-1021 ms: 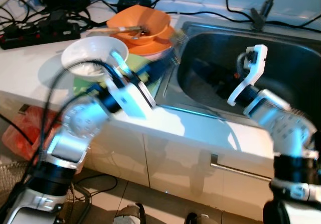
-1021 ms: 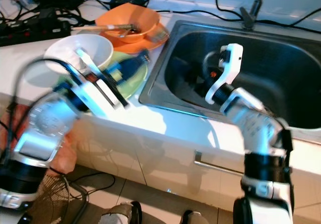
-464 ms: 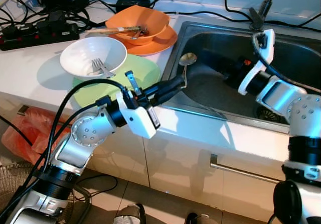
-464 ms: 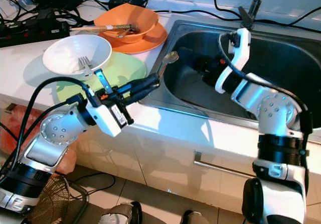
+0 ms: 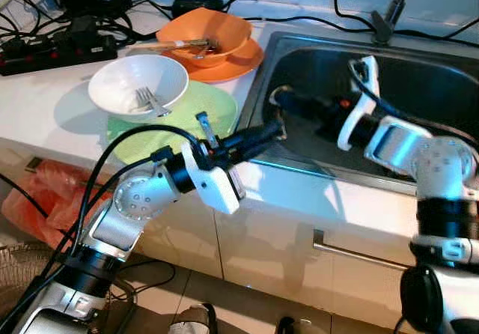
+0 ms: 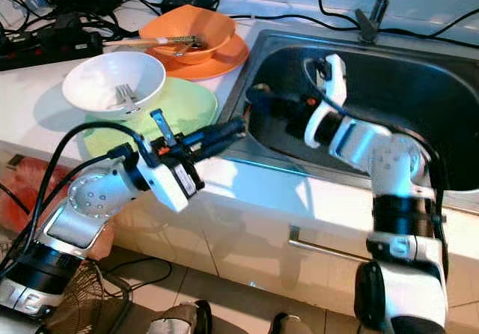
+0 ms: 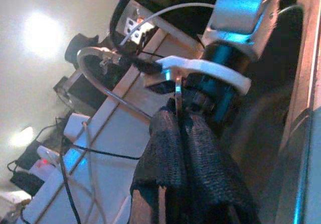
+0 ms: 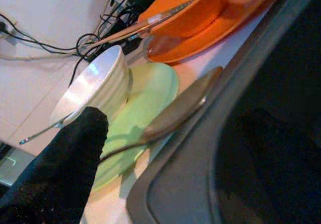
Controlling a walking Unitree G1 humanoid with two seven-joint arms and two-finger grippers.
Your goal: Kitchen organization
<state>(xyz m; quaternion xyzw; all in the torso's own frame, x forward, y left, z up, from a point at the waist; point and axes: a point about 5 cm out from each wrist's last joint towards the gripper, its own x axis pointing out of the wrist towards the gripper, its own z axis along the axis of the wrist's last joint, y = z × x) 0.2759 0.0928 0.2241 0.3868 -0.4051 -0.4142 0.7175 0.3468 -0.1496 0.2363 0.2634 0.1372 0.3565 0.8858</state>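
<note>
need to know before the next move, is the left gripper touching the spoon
Touching. In the left wrist view the left gripper is shut on the spoon handle, which sticks out between its black fingers.

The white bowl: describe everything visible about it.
The white bowl is round, deep and glossy, ceramic by the look, with faint ribbing on its outer wall in the right wrist view. It stands upright on a pale green plate on the counter, near an orange bowl and left of the sink. A metal fork lies inside it, tines down, handle sticking out over the rim.
</note>
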